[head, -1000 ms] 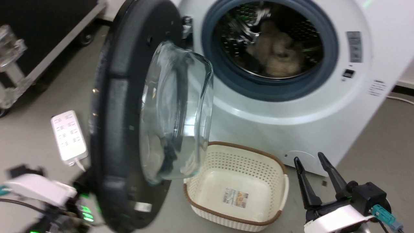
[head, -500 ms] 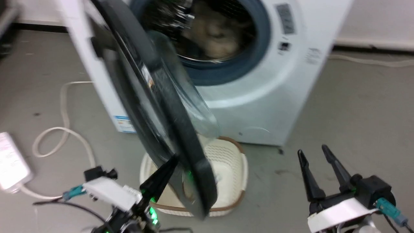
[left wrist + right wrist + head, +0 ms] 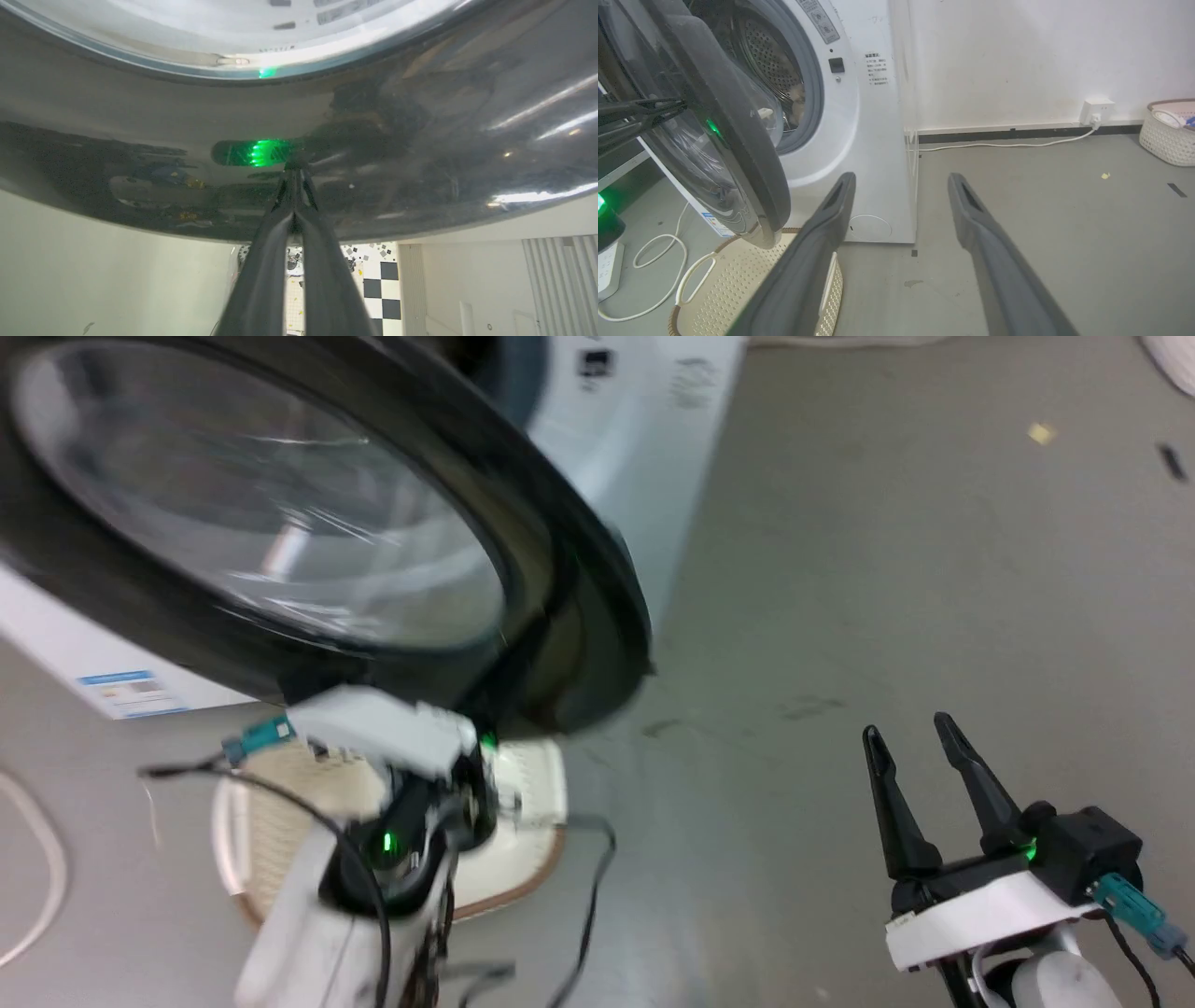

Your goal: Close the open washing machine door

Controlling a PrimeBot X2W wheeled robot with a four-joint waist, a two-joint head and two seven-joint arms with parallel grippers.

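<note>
Push-shut step looks underway: left gripper (image 3: 293,182), fingers pinched together, tips on the black rim of the washing machine door (image 3: 733,121), door partly open off the washing machine (image 3: 873,116), right gripper (image 3: 920,756) spread wide, empty, next probably a firm push to latch.

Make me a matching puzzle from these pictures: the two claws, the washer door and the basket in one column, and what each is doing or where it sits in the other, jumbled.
Things
1. left claw
2. right claw
3. washing machine door
4. basket

States
a. ajar, not yet closed
b. shut, tips pressed on the glossy black rim
c. open, holding nothing
d. on the floor, under the door's lower edge

Pairs: 1-b, 2-c, 3-a, 4-d.
</note>
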